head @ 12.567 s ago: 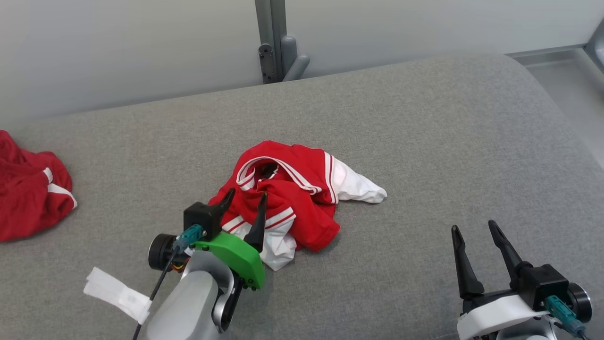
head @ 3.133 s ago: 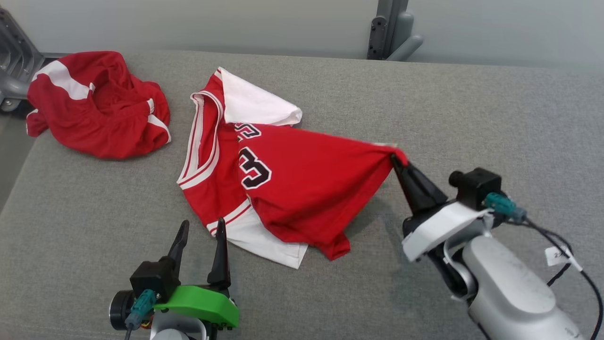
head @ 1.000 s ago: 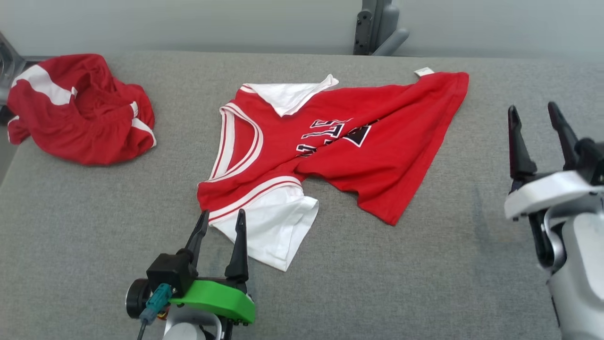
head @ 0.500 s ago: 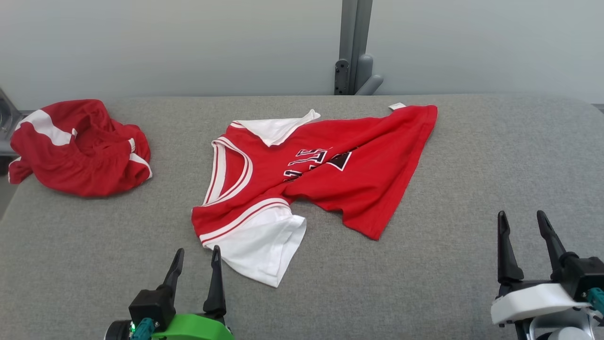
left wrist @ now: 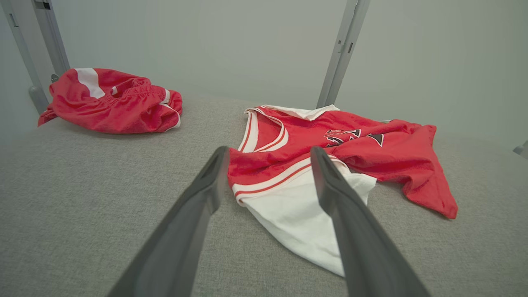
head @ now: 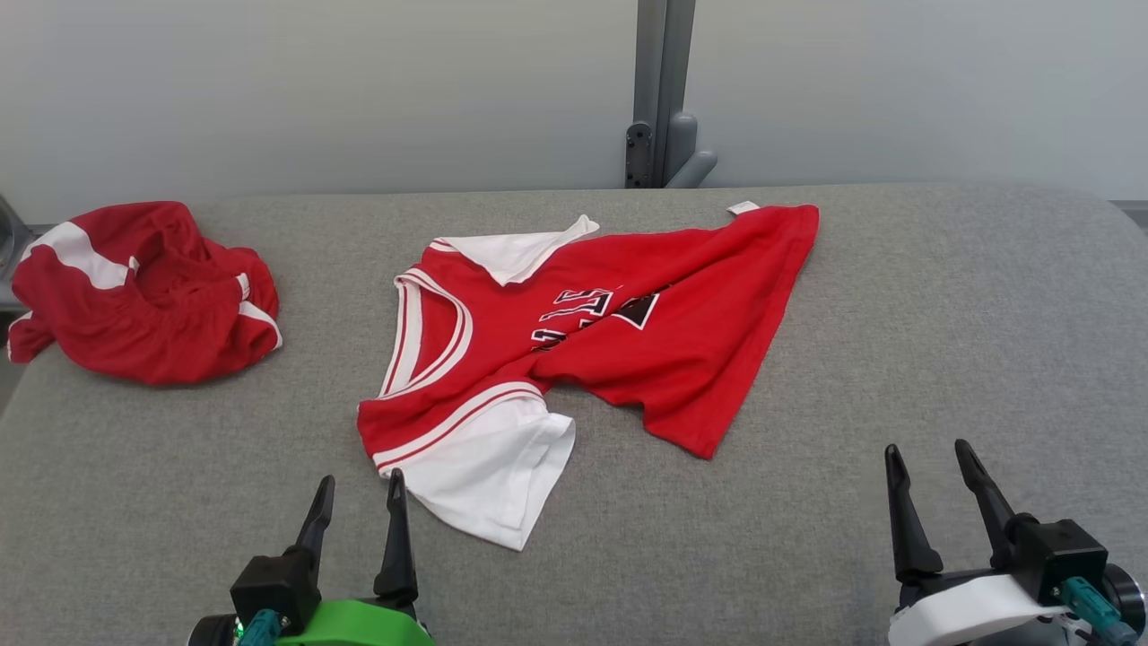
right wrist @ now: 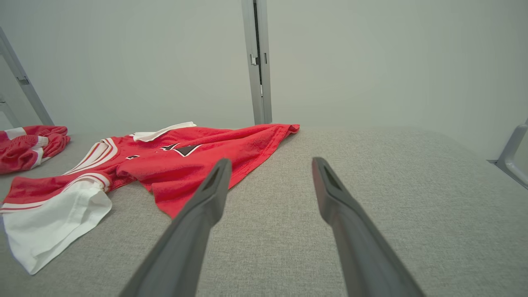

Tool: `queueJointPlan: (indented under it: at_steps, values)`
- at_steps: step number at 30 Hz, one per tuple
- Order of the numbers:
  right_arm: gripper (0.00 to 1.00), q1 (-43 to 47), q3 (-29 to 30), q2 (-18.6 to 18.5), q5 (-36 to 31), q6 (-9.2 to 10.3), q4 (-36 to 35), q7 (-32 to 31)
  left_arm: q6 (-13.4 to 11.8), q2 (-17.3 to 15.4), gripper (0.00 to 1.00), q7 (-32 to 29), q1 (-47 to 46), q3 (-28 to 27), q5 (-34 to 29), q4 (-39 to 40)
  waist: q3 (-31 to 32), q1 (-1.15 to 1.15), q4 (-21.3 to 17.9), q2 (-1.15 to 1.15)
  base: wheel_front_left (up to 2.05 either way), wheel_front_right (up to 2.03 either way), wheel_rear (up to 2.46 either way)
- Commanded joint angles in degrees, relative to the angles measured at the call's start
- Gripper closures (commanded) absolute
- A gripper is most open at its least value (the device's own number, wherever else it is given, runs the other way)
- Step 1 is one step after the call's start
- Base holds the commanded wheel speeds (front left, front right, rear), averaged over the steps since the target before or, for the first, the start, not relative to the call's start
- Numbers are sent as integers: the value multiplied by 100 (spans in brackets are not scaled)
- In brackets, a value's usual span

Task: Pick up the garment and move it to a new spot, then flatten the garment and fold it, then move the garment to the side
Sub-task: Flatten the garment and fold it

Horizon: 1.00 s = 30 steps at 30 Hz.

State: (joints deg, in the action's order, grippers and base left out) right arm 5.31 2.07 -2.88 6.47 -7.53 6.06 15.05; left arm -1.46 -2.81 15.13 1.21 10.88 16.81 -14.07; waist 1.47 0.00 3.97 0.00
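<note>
The garment [head: 628,341], a red jersey with white sleeves, lies spread but creased on the grey padded surface [head: 942,314], directly in front of the upright post [head: 659,90]. The head view gives its full outline: a white tag [head: 743,208] at the hem corner lies nearest the post, and one white sleeve [head: 484,475] lies farthest from it. The left wrist view looks low along the surface and frames that sleeve between the fingers. A crumpled red pile [head: 143,296] sits well left of the post. Right of the post, bare padding runs to the rounded edge. Left gripper [head: 360,477] and right gripper [head: 926,447] stand on the side opposite the post, fingers apart, holding nothing.
</note>
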Motion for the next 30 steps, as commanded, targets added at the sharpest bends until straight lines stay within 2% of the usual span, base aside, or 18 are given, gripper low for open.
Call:
queueJointPlan:
  at_steps: [1, 16, 19, 23, 30]
  values:
    - [0, 26, -22, -4, 16, 8, 20, 19, 27, -16, 0, 2, 27, -2, -46, -7, 1, 0, 0, 0, 0, 0, 0]
    - [0, -10, -146, -4, 78, 8, 58, 19, 51, -15, 0, 2, 15, 107, 32, -242, -16, 0, 27, 0, 0, 0, 0]
    - [0, -6, -148, -4, 79, 8, 72, 18, 131, -15, 0, -56, -33, 336, 238, -647, -27, 0, 27, 0, 0, 0, 0]
    - [0, -22, -156, -4, 61, 8, 103, 19, 173, -16, 0, -427, -228, 752, 720, -994, -58, 0, 22, 0, 0, 0, 0]
    - [0, -89, -242, -4, 62, 8, 163, 19, -113, -17, 0, -976, -601, 1401, 1554, -1354, -140, 0, -43, 0, 0, 0, 0]
